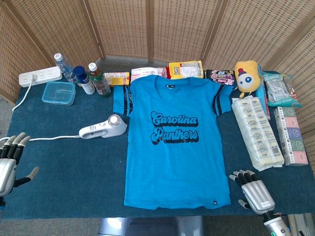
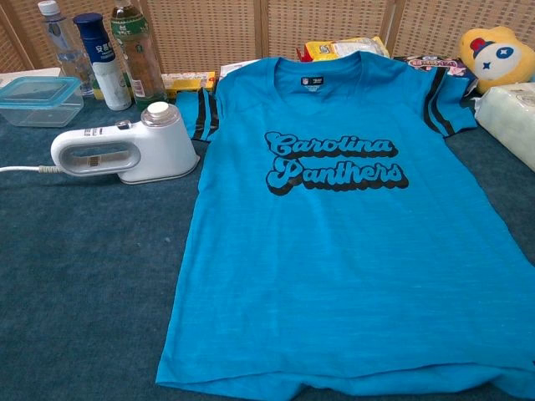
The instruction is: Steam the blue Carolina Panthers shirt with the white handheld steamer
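Note:
The blue Carolina Panthers shirt [image 1: 174,140] [image 2: 334,225] lies flat, print up, in the middle of the dark blue table. The white handheld steamer [image 1: 103,127] [image 2: 125,150] stands on its base just left of the shirt, its cord running left toward the table edge. My left hand [image 1: 11,162] hovers at the far left edge, fingers apart, holding nothing. My right hand [image 1: 256,191] is at the front right corner, right of the shirt's hem, fingers spread and empty. Neither hand shows in the chest view.
Three bottles [image 1: 83,76] and a clear lidded box [image 1: 58,93] stand at the back left by a power strip [image 1: 40,75]. Snack packs [image 1: 185,69] line the back edge. A yellow plush toy [image 1: 246,76] and long packaged boxes [image 1: 257,130] fill the right side.

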